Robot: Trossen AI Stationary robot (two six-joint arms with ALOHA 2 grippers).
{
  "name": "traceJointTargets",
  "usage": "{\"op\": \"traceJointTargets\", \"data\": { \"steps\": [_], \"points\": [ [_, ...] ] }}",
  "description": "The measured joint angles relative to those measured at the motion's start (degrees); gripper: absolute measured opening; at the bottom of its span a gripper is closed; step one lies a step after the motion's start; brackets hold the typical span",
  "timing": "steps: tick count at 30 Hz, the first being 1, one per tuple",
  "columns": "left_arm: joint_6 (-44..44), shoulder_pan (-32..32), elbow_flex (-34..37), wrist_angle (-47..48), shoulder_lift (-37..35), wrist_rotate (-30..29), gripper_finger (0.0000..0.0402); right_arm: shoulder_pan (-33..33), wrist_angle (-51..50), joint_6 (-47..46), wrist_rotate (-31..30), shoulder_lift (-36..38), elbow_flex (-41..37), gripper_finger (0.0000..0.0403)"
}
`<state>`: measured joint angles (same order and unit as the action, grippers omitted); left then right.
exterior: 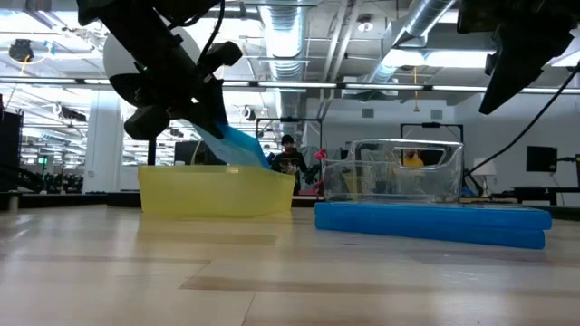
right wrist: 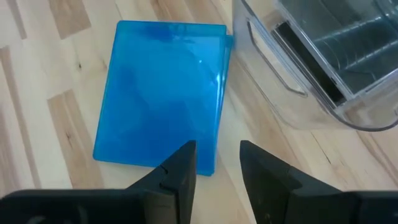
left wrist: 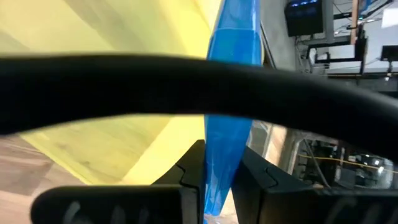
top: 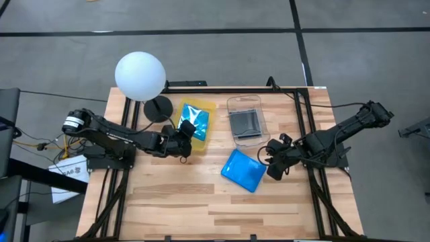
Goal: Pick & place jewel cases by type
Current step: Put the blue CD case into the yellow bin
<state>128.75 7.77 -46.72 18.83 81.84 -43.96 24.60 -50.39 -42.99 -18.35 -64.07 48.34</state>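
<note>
Overhead, table-level, two wrist views

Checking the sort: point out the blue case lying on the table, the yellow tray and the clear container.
blue case on the table (top: 243, 171): high view, middle of its lid.
yellow tray (exterior: 195, 192): low view, its near wall.
clear container (top: 244, 104): high view, its far rim.

blue case: a flat, square, bright blue plastic jewel case lies flat on the light wooden table.
clear box: a clear plastic box with see-through walls sits just beside the blue case.
right gripper: the right gripper has two dark fingers, a little apart, above the case's near edge, holding nothing.
</note>
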Motion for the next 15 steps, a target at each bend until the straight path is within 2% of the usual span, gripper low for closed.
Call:
{"op": "traceJointTargets", "data": {
  "steps": [4,15],
  "points": [
    [0.0,0.0,0.0,0.11,0.0,-1.09,0.0037,0.0,0.09,0.15,0.02,0.0,0.0,0.0116],
    [0.15,-1.96,0.0,0.54,-0.04,0.86,0.0037,0.0,0.28,1.46,0.02,0.0,0.0,0.0116]
  ]
}}
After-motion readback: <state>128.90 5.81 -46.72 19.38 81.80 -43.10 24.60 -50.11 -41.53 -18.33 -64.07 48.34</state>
